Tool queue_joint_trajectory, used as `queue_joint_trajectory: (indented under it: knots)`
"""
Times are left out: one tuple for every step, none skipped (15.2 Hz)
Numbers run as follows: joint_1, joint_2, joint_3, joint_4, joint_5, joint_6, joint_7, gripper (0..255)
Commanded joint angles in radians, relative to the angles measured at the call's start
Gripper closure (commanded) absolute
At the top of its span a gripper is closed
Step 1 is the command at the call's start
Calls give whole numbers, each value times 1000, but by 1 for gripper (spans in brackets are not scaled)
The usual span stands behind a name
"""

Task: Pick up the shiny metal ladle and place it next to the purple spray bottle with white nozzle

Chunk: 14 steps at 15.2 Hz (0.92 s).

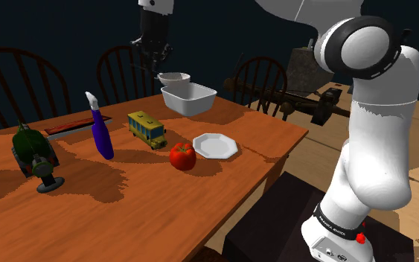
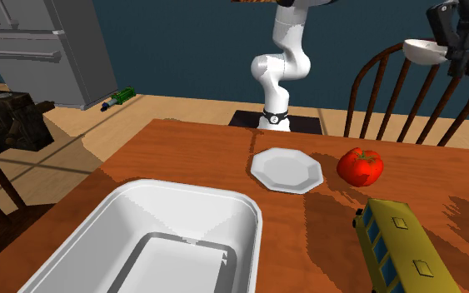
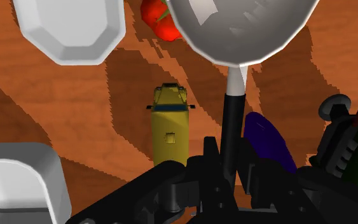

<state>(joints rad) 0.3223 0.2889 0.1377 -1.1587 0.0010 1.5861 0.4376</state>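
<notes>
The dark band at the arm's base carries pale lettering too small to read. The claw (image 1: 157, 58) is clamped on the straight black handle of the ladle (image 1: 174, 77). The ladle's round, pale grey bowl hangs in the air over the table (image 1: 271, 135), above the white rectangular dish (image 1: 189, 98) in the shoulder view. On the reddish wood-grain table are the purple spray bottle (image 1: 100, 135) with its white nozzle, a boxy yellow toy bus (image 1: 146, 129), a glossy red tomato (image 1: 182, 156) and a white eight-sided plate (image 1: 215, 145).
</notes>
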Motion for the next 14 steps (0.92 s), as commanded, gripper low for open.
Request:
queue_joint_trajectory:
  knots:
    - [33,71,11,105,-19,-34,39,255]
    - [52,118,15,177,-30,-58,57,255]
    - [60,137,16,206,-34,-68,64,255]
    - [58,124,15,171,-31,-46,63,255]
    - [56,112,15,138,-29,-25,62,255]
    - [54,102,15,108,-28,-6,61,255]
    - [52,92,15,80,-26,14,61,255]
    - [50,84,15,53,-25,32,60,255]
    - [48,76,15,27,-24,50,59,255]
    - [47,69,15,2,-22,68,59,255]
    - [46,62,15,-22,-21,85,58,255]
    - [44,56,15,-44,-20,102,58,255]
    - [43,51,15,-66,-20,118,57,255]
    - [42,46,15,-87,-19,134,57,255]
